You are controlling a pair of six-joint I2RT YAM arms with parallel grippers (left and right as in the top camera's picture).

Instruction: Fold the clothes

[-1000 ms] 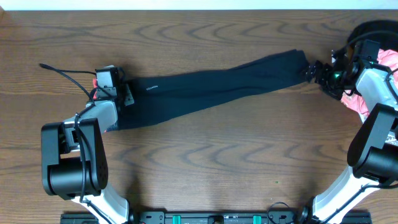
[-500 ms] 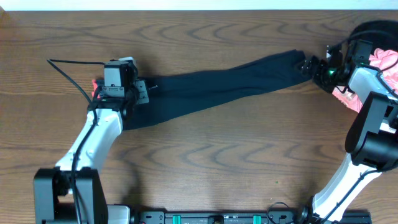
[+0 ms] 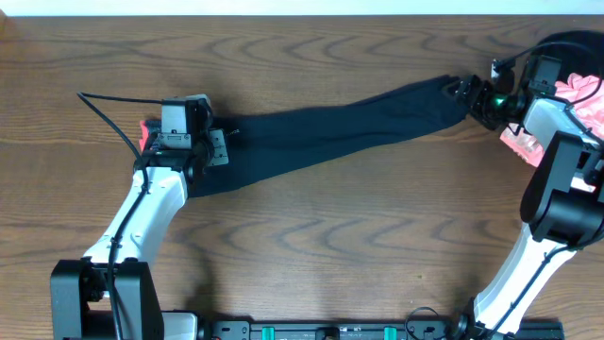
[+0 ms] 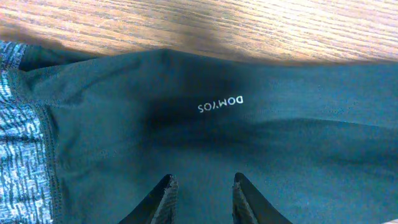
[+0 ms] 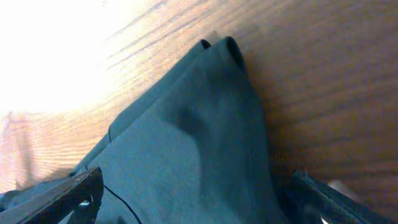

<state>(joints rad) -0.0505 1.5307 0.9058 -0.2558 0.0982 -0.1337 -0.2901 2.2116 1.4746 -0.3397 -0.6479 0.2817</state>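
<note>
Grey-speckled waistband [image 4: 22,143] cut off at frame edge in left wrist view, mostly hidden under the arm from overhead. Pink garment [image 3: 578,90] at far right, partly covered by right arm. Left arm stretched forward; left gripper [image 4: 202,186] just above black leggings [image 3: 340,127] near printed logo [image 4: 221,104], jaws narrowly parted, nothing pinched. Right arm bent inward; right gripper [image 5: 196,199] spread wide, straddling the cuff ends, not clamped. Leggings stretched lengthwise across wooden table [image 3: 311,236].
</note>
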